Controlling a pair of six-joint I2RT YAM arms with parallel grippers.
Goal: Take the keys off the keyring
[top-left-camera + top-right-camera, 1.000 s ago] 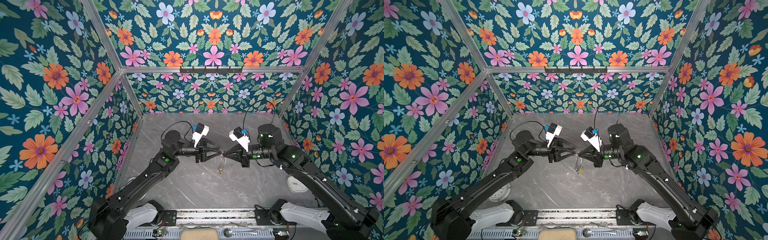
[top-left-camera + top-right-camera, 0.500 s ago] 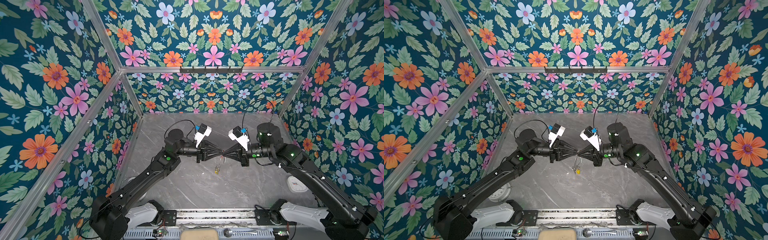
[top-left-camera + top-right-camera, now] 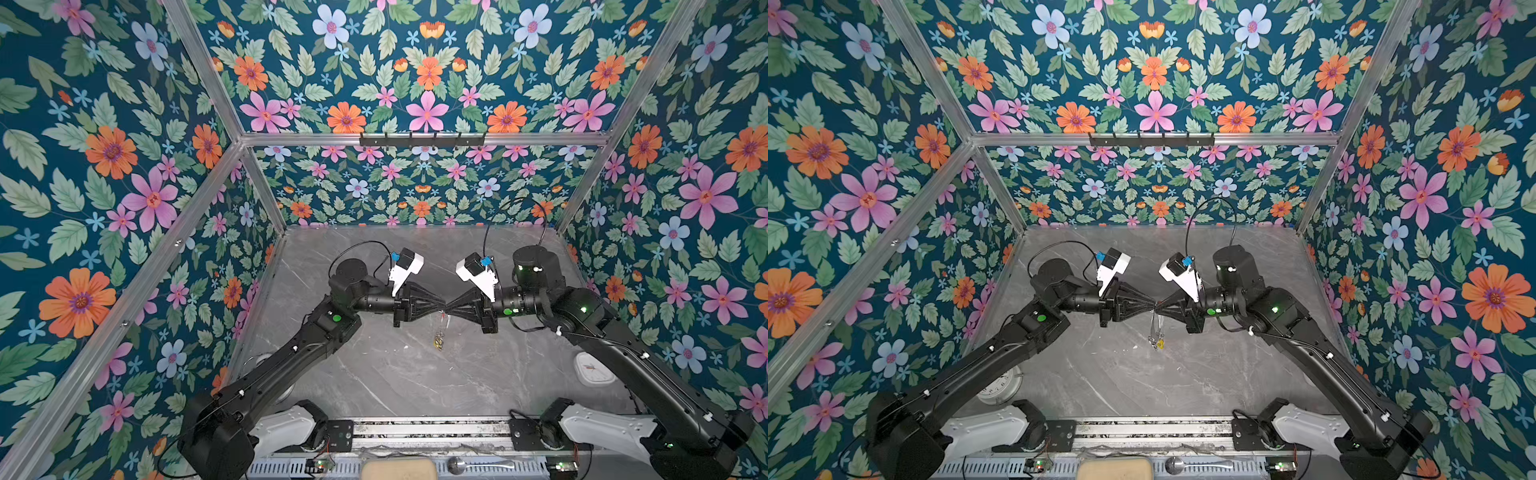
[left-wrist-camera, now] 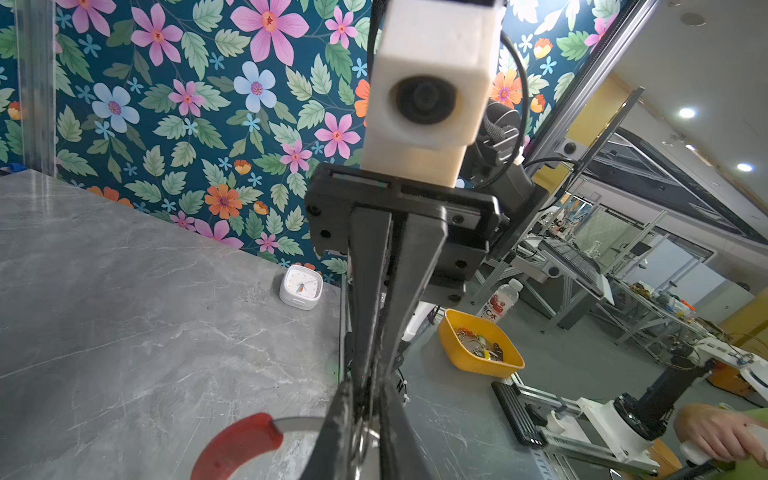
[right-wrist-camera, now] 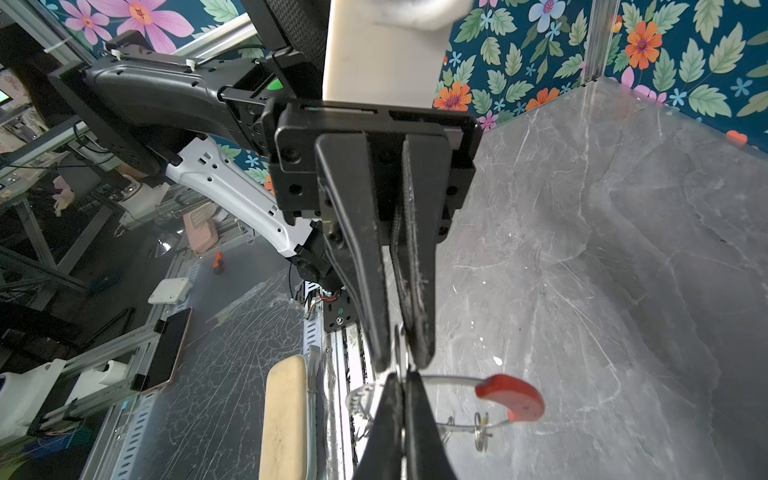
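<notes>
The keyring (image 5: 510,397), a thin grey metal hoop with one red plastic section, hangs in the air over the middle of the grey marble-patterned table (image 3: 395,374), between two black grippers that meet tip to tip. The right gripper (image 5: 402,386) is clamped tight on the hoop's wire. The left gripper (image 5: 401,365) faces it, jaws almost together, closing on a small silver split ring (image 5: 398,345) threaded on the hoop. In both top views the keys (image 3: 438,341), small silver metal ones with a yellow tag, dangle below the tips. A small white square clock (image 3: 592,368) sits beside the right arm.
</notes>
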